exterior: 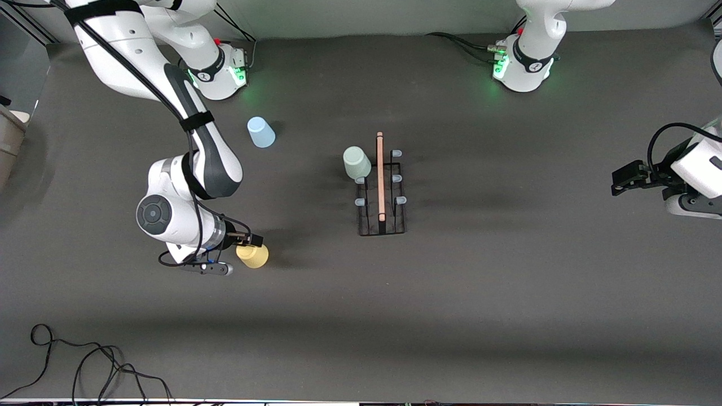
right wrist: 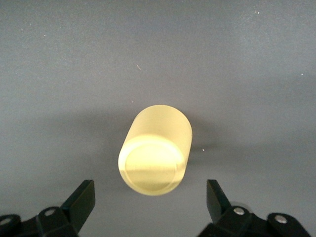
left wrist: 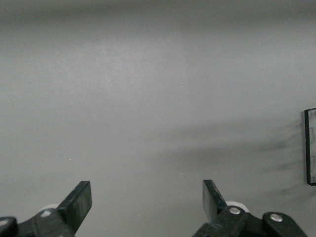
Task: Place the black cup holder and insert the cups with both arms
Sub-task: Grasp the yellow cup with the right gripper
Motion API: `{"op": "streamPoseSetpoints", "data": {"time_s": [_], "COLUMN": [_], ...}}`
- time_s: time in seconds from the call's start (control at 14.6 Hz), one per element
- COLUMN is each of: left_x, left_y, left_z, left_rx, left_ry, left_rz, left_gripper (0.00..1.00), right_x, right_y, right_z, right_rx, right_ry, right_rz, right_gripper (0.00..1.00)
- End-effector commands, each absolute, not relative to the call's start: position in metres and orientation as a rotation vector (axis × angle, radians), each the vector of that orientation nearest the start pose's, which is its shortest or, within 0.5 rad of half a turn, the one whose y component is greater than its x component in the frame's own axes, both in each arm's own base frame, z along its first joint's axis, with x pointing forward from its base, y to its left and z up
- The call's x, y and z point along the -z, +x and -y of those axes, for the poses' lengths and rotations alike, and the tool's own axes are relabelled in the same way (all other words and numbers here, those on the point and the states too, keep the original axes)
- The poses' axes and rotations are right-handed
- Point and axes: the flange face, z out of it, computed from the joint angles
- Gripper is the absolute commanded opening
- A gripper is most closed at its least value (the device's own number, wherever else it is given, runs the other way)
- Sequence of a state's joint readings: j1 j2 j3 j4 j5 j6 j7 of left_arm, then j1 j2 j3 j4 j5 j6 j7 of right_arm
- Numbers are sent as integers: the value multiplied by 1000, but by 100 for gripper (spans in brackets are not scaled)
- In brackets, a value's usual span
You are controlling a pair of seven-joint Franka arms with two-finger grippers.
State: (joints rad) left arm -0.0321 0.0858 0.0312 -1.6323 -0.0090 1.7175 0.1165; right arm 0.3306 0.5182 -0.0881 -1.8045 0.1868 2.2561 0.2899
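Taking the black thin-wire cup holder (exterior: 382, 194) as the dial's centre, the right gripper (exterior: 250, 241), fingers spread wide, is hovering over the yellow tapered plastic cup (exterior: 253, 255) at eight o'clock. The pale grey-green cup (exterior: 356, 163) is sitting upturned on a peg at eleven, the light blue cup (exterior: 261, 132) is standing farther out at ten, and the left gripper (exterior: 622, 182) is waiting wide open at three over bare table.

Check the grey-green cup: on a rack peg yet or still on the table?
On a peg. The grey-green cup sits inverted over a peg of the black cup holder, beside its wooden handle; the other five pegs are bare.
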Motion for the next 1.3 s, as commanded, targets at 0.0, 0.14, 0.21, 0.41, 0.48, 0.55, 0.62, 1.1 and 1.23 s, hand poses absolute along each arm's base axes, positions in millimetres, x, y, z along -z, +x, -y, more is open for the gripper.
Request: {"op": "streamPoseSetpoints", "data": {"time_s": [0.0,0.14,0.21,0.41,0.48,0.55,0.62,1.1,1.23], "left_x": [-563,-562,-562,-561,-562,-561,-561,-560,-560], "left_y": [585,585,585,586,586,586,586,587,587], "left_z": [4,5,5,5,5,5,4,4,4], "left_rx": [-3,-5,-6,-5,-1,-3,-3,4,6], "left_ry": [-3126,-3126,-3126,-3126,-3125,-3126,-3126,-3125,-3125], "left_rz": [-163,-165,-165,-165,-165,-165,-163,-163,-163], "left_gripper": [100,100,100,100,100,100,100,100,100], "right_x": [-245,-236,-234,-227,-222,-220,-219,-220,-233], "right_y": [633,634,635,635,634,634,634,634,636], "right_z": [-167,-165,-165,-166,-165,-166,-165,-166,-170], "right_rx": [-87,-74,-64,-61,-71,-71,-64,-62,-42], "right_ry": [-3062,-3064,-3063,-3066,-3068,-3069,-3068,-3068,-3060], "right_rz": [-205,-208,-211,-211,-214,-212,-212,-208,-214], "right_gripper": [100,100,100,100,100,100,99,34,1]}}
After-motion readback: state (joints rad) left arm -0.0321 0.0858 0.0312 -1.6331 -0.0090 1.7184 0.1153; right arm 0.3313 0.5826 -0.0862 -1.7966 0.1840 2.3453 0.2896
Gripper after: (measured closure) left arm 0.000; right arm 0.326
